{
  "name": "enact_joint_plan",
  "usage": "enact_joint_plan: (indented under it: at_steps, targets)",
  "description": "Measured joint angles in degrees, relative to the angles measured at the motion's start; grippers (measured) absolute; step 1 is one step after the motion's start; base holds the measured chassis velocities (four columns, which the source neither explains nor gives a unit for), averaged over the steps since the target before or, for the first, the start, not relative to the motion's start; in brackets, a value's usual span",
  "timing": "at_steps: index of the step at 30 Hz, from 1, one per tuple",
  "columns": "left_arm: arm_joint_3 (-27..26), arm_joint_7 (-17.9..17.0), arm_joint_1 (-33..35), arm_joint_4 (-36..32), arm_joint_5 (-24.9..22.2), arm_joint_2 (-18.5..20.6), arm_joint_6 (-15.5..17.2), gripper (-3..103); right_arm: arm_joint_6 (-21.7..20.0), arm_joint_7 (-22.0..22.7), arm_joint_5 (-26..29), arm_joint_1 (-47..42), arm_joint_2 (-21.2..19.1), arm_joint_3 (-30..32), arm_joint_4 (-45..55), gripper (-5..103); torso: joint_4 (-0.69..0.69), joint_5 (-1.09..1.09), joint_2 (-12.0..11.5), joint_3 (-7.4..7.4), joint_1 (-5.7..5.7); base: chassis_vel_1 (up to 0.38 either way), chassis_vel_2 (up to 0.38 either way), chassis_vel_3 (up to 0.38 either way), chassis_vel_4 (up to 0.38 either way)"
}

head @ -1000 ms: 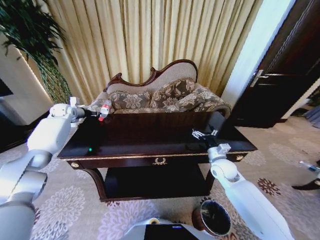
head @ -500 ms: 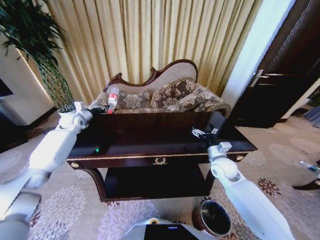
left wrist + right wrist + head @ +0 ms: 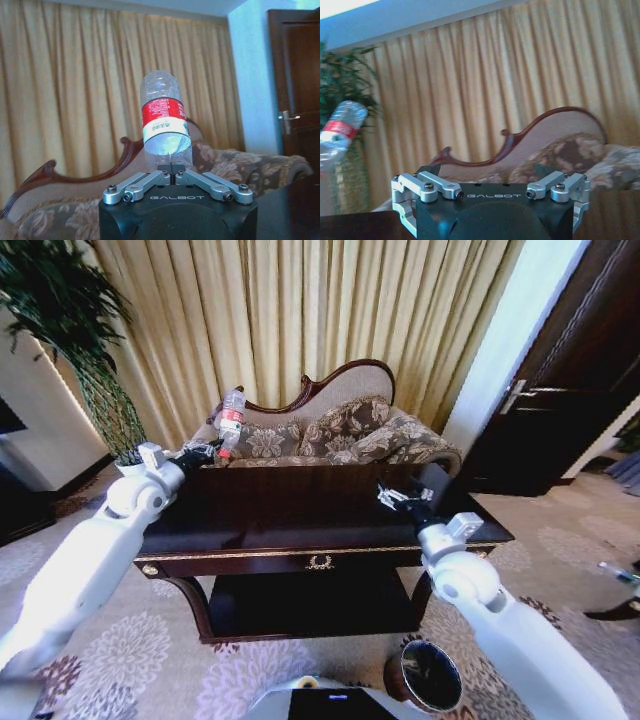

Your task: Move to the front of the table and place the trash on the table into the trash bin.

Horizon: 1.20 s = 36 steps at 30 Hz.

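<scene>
Left end effector (image 3: 205,451) holds the bottle (image 3: 232,418) aloft above the desk's (image 3: 300,502) left end.
Its fingers are clamped on the bottle's lower end, and the bottle stands nearly upright. Right end effector (image 3: 398,496) hovers over the desk's right part with fingers spread, gripping nothing. The trash bin (image 3: 428,674) sits on the carpet below the desk's front right corner.

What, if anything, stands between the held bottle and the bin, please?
The table does. The left gripper holds the bottle above the table's far left corner, while the bin sits on the floor at the near right, so the tabletop lies between.
</scene>
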Motion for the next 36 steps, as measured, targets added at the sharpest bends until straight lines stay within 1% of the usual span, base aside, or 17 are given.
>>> enact_joint_plan:
  at_steps: [2, 4, 5, 7, 8, 10, 11, 13, 14, 16, 17, 19, 21, 22, 24, 31, 36]
  targets:
    - [-0.2, -0.3, 1.0, -1.6, 0.0, 0.7, -0.4, 0, -0.3, -0.1, 1.4, 0.0, -0.7, 0.0, 1.1, 100, 0.00, 0.00, 0.0, 0.00, 0.00, 0.000, 0.000, 0.000, 0.000]
    - [-0.3, -0.7, 3.4, -4.8, 0.6, 2.2, -2.4, 0, -0.9, -0.5, 5.7, 0.2, -1.5, 0.8, 3.1, 100, 0.01, 0.01, 0.0, 0.00, 0.00, 0.000, 0.000, 0.000, 0.000]
    - [-0.3, -0.7, 3.4, -4.8, 0.6, 2.2, -2.4, 0, -0.9, -0.5, 5.7, 0.2, -1.5, 0.8, 3.1, 100, 0.01, 0.01, 0.0, 0.00, 0.00, 0.000, 0.000, 0.000, 0.000]
    - [-0.3, -0.8, 5.7, -7.6, 2.0, 3.9, -4.4, 0, -1.8, -1.3, 11.3, 0.7, -1.9, 2.2, 5.3, 100, 0.02, -0.01, 0.0, 0.00, 0.00, 0.000, 0.000, 0.000, 0.000]
    - [-0.3, -0.8, 5.7, -7.6, 2.0, 3.9, -4.4, 0, -1.8, -1.3, 11.3, 0.7, -1.9, 2.2, 5.3, 100, 0.02, -0.01, 0.0, 0.00, 0.00, 0.000, 0.000, 0.000, 0.000]
    - [0.2, -1.1, 7.4, -9.9, 3.2, 5.7, -6.3, 0, -2.7, -2.0, 16.1, 1.0, -2.5, 2.8, 7.1, 100, 0.03, -0.01, 0.0, 0.00, 0.00, 0.000, 0.000, 0.000, 0.000]
    - [0.2, -1.1, 7.4, -9.9, 3.2, 5.7, -6.3, 0, -2.7, -2.0, 16.1, 1.0, -2.5, 2.8, 7.1, 100, 0.03, -0.01, 0.0, 0.00, 0.00, 0.000, 0.000, 0.000, 0.000]
    - [1.2, -1.5, 8.0, -12.2, 5.2, 6.8, -7.8, 0, -3.2, -2.6, 19.8, 1.4, -3.0, 3.1, 8.0, 100, 0.01, 0.00, 0.0, 0.01, 0.00, 0.000, 0.000, 0.000, 0.000]
    - [1.2, -1.5, 8.0, -12.2, 5.2, 6.8, -7.8, 0, -3.2, -2.6, 19.8, 1.4, -3.0, 3.1, 8.0, 100, 0.01, 0.00, 0.0, 0.01, 0.00, 0.000, 0.000, 0.000, 0.000]
    - [2.2, -1.6, 8.1, -14.6, 6.7, 7.5, -8.1, 0, -3.9, -3.2, 22.9, 1.9, -3.6, 3.6, 8.4, 100, 0.01, 0.00, 0.0, 0.01, 0.00, 0.000, 0.000, 0.000, 0.000]
    - [2.2, -1.6, 8.1, -14.6, 6.7, 7.5, -8.1, 0, -3.9, -3.2, 22.9, 1.9, -3.6, 3.6, 8.4, 100, 0.01, 0.00, 0.0, 0.01, 0.00, 0.000, 0.000, 0.000, 0.000]
    - [3.8, -1.7, 7.6, -16.5, 8.2, 8.4, -8.4, 0, -4.8, -4.3, 25.4, 2.5, -3.9, 4.0, 8.7, 100, 0.01, 0.00, 0.0, 0.01, 0.00, 0.000, 0.000, 0.000, 0.000]
    - [6.0, -1.6, 6.6, -18.0, 9.6, 9.1, -9.2, 0, -4.9, -5.4, 26.4, 3.1, -4.1, 4.0, 9.0, 100, 0.01, 0.01, 0.0, 0.01, 0.00, 0.000, 0.000, 0.000, 0.000]
    - [6.0, -1.6, 6.6, -18.0, 9.6, 9.1, -9.2, 0, -4.9, -5.4, 26.4, 3.1, -4.1, 4.0, 9.0, 100, 0.01, 0.01, 0.0, 0.01, 0.00, 0.000, 0.000, 0.000, 0.000]
    - [8.4, -2.0, 5.6, -19.7, 9.8, 9.8, -9.3, 0, -5.0, -7.0, 26.6, 3.5, -4.2, 3.9, 9.1, 100, 0.02, 0.00, 0.0, 0.01, 0.00, 0.000, 0.000, 0.000, 0.000]
    - [13.7, -3.1, 1.1, -23.1, 9.7, 10.5, -9.2, 0, -4.9, -8.0, 26.6, 6.1, -4.5, 1.4, 8.4, 100, 0.02, 0.01, 0.0, 0.01, 0.00, 0.000, 0.000, 0.000, 0.000]
    - [15.8, -3.3, -1.0, -24.5, 9.3, 10.5, -8.7, 0, -4.8, -8.6, 26.8, 8.0, -4.6, 0.5, 7.3, 100, 0.01, 0.00, 0.0, 0.01, 0.00, 0.000, 0.000, 0.000, 0.000]
